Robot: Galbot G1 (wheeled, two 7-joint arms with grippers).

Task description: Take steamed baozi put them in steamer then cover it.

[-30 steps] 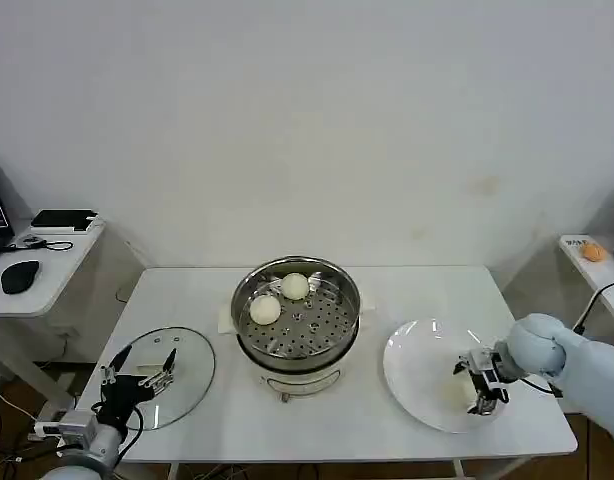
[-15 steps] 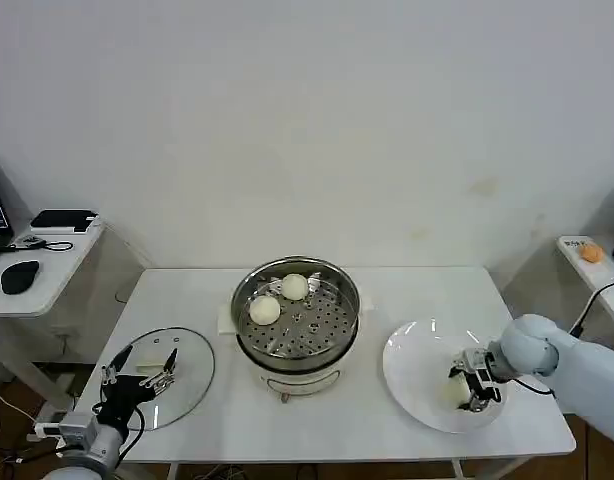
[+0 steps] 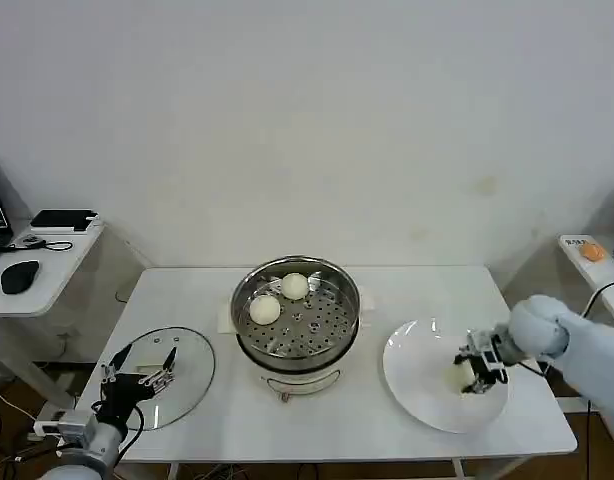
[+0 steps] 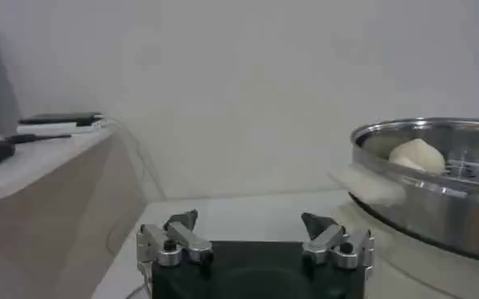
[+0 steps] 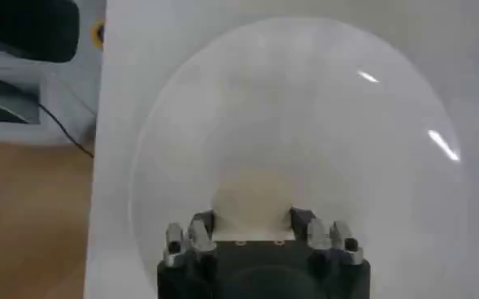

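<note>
Head view: right gripper (image 3: pixel 476 375) fingers (image 5: pixel 300 221) clasp baozi (image 3: pixel 461 377).

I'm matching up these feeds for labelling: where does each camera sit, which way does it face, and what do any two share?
Head view: on the robot's head, looking forward and down at the steamer, glass lid and white plate; both arms show.
Left wrist view: on the left arm, looking level across the table; the open left gripper shows.
Right wrist view: on the right arm, facing down at the plate; the right gripper straddles a baozi.
Shared: head and left wrist views both show the steamer.
</note>
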